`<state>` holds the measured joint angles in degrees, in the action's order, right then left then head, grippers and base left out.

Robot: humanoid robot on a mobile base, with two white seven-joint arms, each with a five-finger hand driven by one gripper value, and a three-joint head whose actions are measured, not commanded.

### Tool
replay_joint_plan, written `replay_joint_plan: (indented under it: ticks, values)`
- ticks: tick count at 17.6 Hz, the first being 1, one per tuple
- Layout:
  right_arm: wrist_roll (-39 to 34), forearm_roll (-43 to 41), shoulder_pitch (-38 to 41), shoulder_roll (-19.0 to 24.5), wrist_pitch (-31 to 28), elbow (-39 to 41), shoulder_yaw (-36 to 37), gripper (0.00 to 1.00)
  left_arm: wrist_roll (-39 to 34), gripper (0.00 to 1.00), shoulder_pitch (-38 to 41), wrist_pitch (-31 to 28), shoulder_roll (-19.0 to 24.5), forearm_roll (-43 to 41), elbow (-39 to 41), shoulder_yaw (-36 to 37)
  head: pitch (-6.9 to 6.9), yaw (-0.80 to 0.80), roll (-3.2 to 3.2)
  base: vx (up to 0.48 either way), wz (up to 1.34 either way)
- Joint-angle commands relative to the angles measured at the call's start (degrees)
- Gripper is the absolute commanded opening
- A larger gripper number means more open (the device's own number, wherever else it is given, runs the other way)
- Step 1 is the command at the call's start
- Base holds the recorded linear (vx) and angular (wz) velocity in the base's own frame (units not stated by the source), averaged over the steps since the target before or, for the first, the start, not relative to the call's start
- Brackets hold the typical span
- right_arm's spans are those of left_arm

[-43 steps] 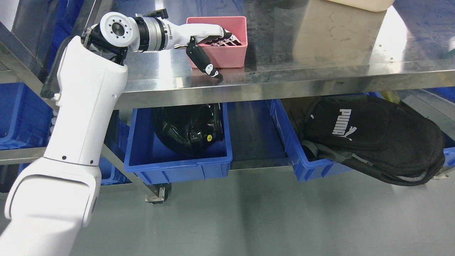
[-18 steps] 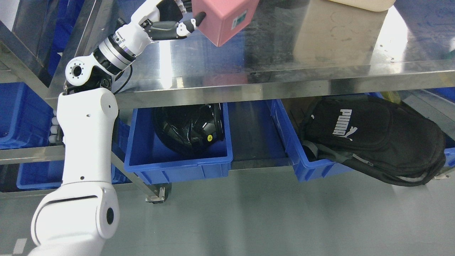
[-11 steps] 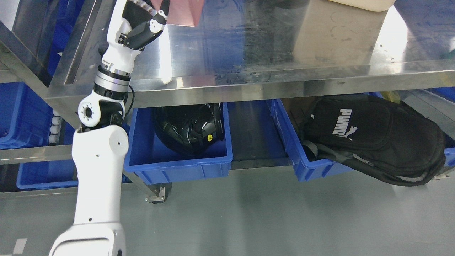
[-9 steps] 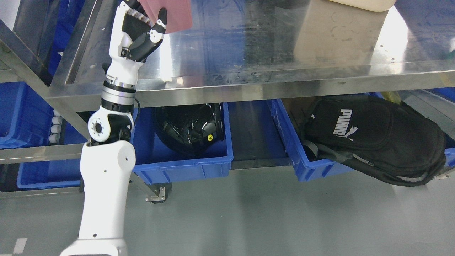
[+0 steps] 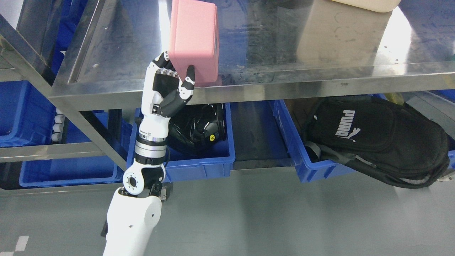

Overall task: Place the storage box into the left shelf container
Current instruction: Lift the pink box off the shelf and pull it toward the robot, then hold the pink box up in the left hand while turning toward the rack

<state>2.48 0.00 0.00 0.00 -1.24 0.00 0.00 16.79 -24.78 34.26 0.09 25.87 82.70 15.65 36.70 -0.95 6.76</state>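
Note:
My left hand (image 5: pixel 174 80) is raised upright in front of the steel table's front edge and is shut on the pink storage box (image 5: pixel 193 41). I hold the box by its lower edge, its flat bottom facing the camera, above the tabletop. Below the table, directly under the hand, stands a blue shelf container (image 5: pixel 199 165) with a black helmet (image 5: pixel 195 124) in it. Further left, more blue bins (image 5: pixel 21 110) sit on a neighbouring shelf. My right arm does not show.
The steel table (image 5: pixel 284 83) spans the picture, with a beige box (image 5: pixel 337 32) at its back right. A black backpack (image 5: pixel 376 135) lies in another blue bin (image 5: pixel 305 167) at the lower right. Grey floor lies in front.
The pink box was lifted off the tabletop, swung left and up, and now comes back down toward the table's front edge. My left arm has drawn in closer and stands vertical.

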Motion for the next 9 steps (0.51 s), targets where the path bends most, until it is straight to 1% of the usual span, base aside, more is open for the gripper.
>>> replay_joint_plan:
  ticks: [1,4,9]
  values:
    - [0.0,0.1,0.5,-1.0,0.0,1.0,0.3,1.0,0.0,0.03,5.6,1.0,0.9,0.1,8.7,6.4,0.0,0.0,0.0,0.003,0.04]
    - [0.0,0.1,0.5,-1.0,0.0,1.0,0.3,1.0,0.1,0.03,6.3,1.4,0.9,0.1,8.7,5.1,0.0,0.0,0.0,0.001,0.04]
    - [0.0,0.1,0.5,-1.0,0.0,1.0,0.3,1.0,0.8,0.03,7.7,1.8,0.9,0.1,8.7,4.9,0.0,0.0,0.0,0.006,0.12]
